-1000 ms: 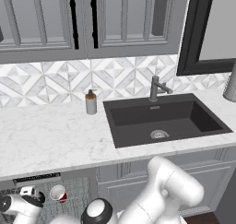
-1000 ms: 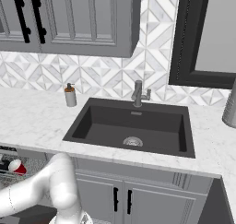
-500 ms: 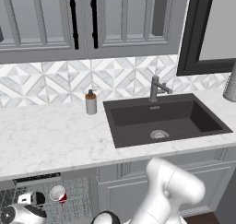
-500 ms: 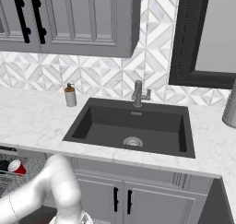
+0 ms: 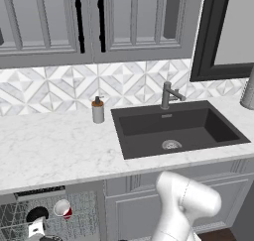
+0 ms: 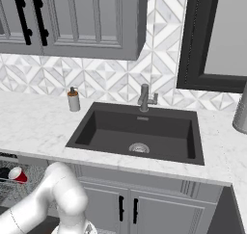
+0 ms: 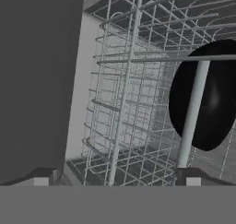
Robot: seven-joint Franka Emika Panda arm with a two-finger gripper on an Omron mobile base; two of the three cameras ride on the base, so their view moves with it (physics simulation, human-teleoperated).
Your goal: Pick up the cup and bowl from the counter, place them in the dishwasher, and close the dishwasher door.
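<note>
kitchen counter (image 5: 54,150) bare; cup (image 5: 63,209) and bowl (image 7: 209,96) in dishwasher rack (image 7: 120,103); end effector (image 7: 115,181) wide open, empty.

cup (image 5: 63,209): red, tipped, in dishwasher (image 5: 22,220) rack | bowl (image 7: 209,95): black, on edge behind rack wires

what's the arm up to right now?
Loading the dishwasher. The cup and the bowl are both in its wire rack, off the counter. The arm reaches low into the open machine, and in the hand view the claw is open, holding nothing, with the bowl just beyond its tips. The door hasn't been closed yet.
</note>
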